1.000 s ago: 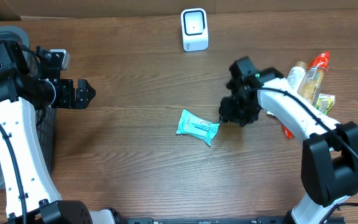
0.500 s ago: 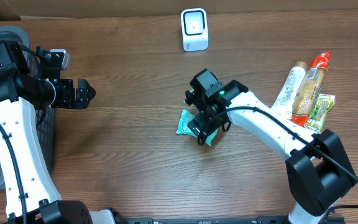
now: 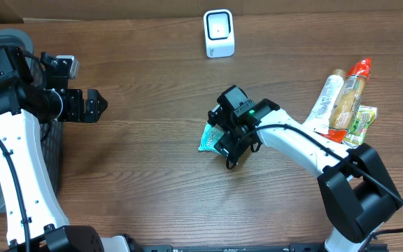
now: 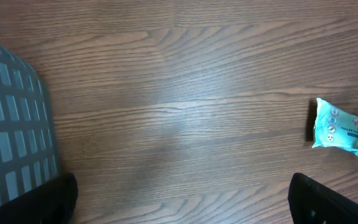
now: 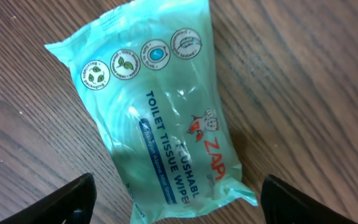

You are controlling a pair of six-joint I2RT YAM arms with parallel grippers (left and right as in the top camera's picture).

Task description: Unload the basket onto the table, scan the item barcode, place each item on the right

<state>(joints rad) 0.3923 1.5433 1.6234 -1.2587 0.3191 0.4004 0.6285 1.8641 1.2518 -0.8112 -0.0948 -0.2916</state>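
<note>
Now the right gripper [image 5: 178,200] hovers over the wipes pack [image 5: 166,118] — jaws spread (left gripper [image 3: 95,105] likewise, well apart).

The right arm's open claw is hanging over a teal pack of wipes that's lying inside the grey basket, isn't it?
Not in the basket: the pack of wipes lies on the wooden table, as the right wrist view shows. The basket is far off at the left. The right gripper hangs open over the pack.
</note>
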